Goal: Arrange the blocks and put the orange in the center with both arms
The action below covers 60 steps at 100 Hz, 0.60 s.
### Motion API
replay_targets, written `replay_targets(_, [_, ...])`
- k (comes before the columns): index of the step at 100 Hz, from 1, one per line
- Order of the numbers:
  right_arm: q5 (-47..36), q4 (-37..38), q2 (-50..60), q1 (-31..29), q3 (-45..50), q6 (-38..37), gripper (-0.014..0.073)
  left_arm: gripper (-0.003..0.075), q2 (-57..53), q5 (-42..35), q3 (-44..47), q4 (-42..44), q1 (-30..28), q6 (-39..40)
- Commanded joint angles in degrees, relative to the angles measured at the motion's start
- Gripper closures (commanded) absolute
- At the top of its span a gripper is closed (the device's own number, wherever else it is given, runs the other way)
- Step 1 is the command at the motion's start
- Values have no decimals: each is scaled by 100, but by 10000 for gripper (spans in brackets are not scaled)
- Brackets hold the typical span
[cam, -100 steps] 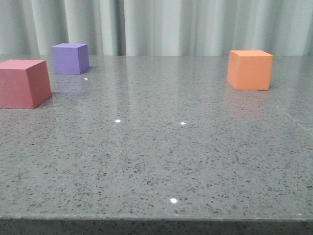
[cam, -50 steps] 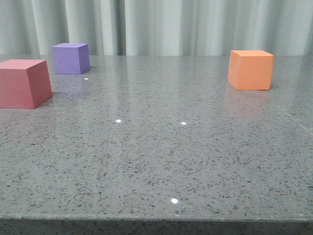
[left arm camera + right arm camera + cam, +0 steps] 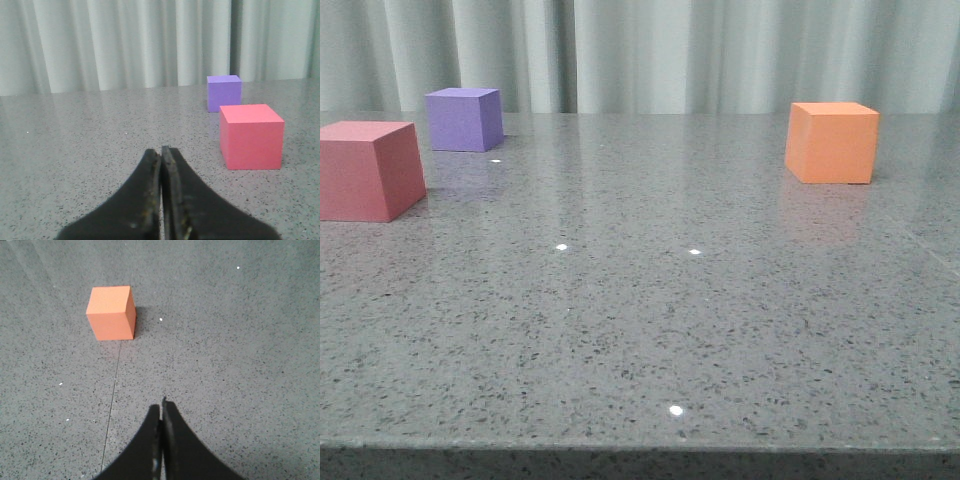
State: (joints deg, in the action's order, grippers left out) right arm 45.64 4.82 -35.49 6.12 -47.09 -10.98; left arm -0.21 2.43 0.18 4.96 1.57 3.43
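The red-pink cube [image 3: 368,170] sits at the table's left edge, with the purple cube [image 3: 465,119] behind it. The orange cube [image 3: 831,142] stands alone at the far right. No gripper shows in the front view. In the left wrist view my left gripper [image 3: 161,150] is shut and empty, low over the table, with the red-pink cube [image 3: 251,136] and the purple cube [image 3: 224,93] ahead of it to one side. In the right wrist view my right gripper [image 3: 161,407] is shut and empty, above the table and short of the orange cube [image 3: 111,313].
The grey speckled tabletop [image 3: 650,300] stretches between the cubes, its front edge near the bottom of the front view. A pale pleated curtain [image 3: 650,50] hangs behind the table. A thin seam [image 3: 114,405] runs along the table near the orange cube.
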Motion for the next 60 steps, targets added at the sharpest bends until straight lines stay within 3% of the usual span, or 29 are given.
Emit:
replay_targets(1, [-309, 7, -257, -29, -224, 34, 662, 741, -210, -451, 237, -54, -8, 13])
replay_targets(22, [-118, 7, -550, -29, -224, 34, 617, 741, -210, -451, 237, -54, -8, 13])
replay_targets(34, [142, 7, -574, -29, -224, 34, 397, 741, -210, -451, 237, -54, -8, 13])
replay_targets(46, [300, 7, -574, -29, -224, 34, 53, 741, -210, -451, 237, -54, -8, 13])
replay_targets(51, [300, 7, -574, -29, -224, 34, -51, 741, -210, -451, 237, -54, -8, 13])
replay_targets(53, [300, 7, -574, -29, -224, 34, -78, 741, -210, -451, 237, -54, -8, 13])
replay_targets(60, [292, -52, -574, -29, -224, 34, -48, 741, -210, -451, 237, -54, -8, 13])
